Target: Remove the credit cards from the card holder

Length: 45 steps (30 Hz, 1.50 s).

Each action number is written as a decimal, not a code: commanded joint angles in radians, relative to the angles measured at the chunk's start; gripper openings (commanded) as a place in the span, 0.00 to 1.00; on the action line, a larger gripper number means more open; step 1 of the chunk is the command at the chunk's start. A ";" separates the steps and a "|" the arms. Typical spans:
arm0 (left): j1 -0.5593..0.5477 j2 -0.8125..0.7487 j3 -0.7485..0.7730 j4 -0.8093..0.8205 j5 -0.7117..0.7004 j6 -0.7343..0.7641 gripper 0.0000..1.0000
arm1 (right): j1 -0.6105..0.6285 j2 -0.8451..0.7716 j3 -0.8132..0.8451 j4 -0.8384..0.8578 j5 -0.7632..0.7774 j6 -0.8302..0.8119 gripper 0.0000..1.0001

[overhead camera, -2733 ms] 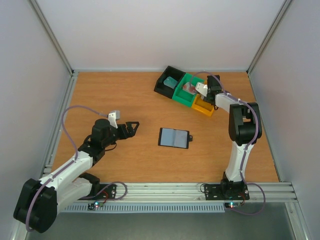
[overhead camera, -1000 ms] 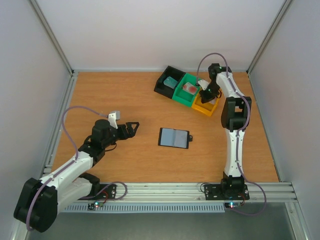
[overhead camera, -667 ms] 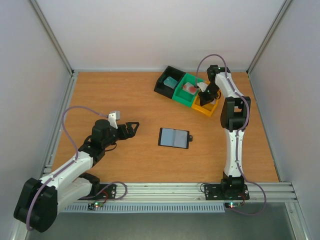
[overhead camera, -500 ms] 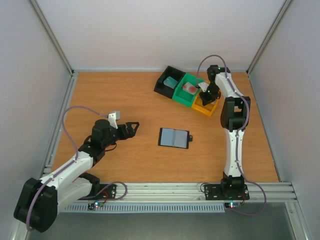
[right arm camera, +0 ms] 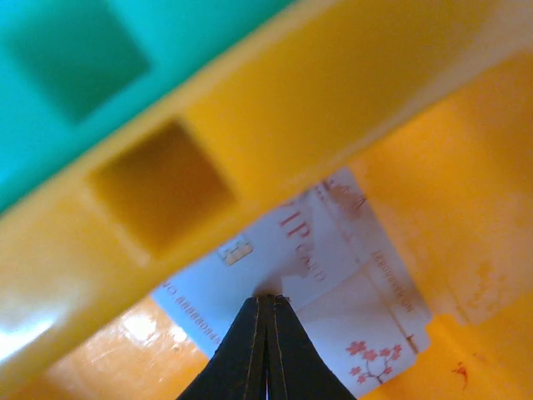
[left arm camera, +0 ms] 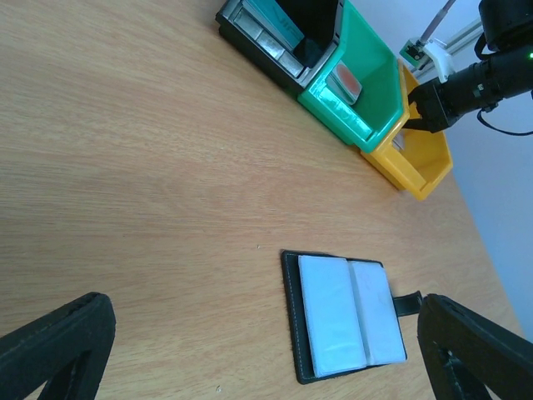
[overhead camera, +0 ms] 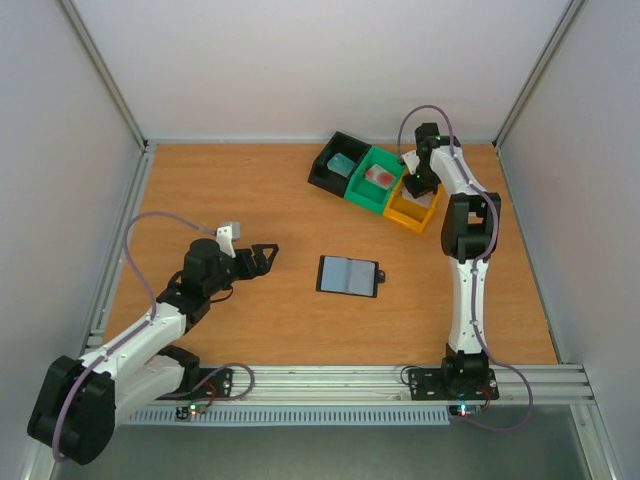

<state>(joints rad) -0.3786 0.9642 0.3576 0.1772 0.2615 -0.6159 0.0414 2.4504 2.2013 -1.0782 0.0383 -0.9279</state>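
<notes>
The right gripper (overhead camera: 413,186) has been coming down from above the trays and is now sitting low inside the orange plastic box-shaped tray (overhead camera: 405,216); the left arm has not been shifting at all. The right fingers are pressing tight together. Their tips are over the face of the whitish plastic card (right arm camera: 333,258), which is lying in that orange tray with red print facing the wrist camera. Whether they are nipping it cannot be told.

Three trays are standing in a touching row at the far side of the wooden table (overhead camera: 250,190): the black plastic tray (overhead camera: 323,175), the green plastic tray (overhead camera: 366,196) and the orange one. Three cards are showing, one per tray. The teal-blue plastic card (overhead camera: 342,163) is lying in the black tray and the red-pink plastic card (overhead camera: 380,176) in the green.

One flat black book-style card holder (overhead camera: 348,275) is lying open near the table's middle, its two pale blue-grey pockets facing up, well apart from the trays. The left gripper (overhead camera: 266,255) is standing spread wide to the holder's left, grasping nothing.
</notes>
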 commanded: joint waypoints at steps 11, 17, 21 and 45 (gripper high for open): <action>0.006 -0.008 -0.020 0.057 -0.013 0.025 0.99 | 0.107 -0.501 -0.446 0.233 -0.079 0.205 0.12; 0.006 -0.006 -0.027 0.053 0.050 -0.003 0.99 | 0.238 -0.841 -0.789 0.299 -0.102 0.511 0.37; 0.001 0.017 -0.025 0.029 0.080 -0.032 0.99 | 0.328 -0.939 -0.981 0.285 -0.177 0.656 0.51; -0.133 0.689 0.282 0.052 0.357 -0.135 0.99 | 0.357 -0.717 -1.230 0.353 -0.364 0.657 0.68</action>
<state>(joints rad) -0.4747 1.5509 0.5694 0.1833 0.5739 -0.7334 0.3985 1.6821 0.9630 -0.7055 -0.2752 -0.2367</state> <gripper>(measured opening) 0.994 0.691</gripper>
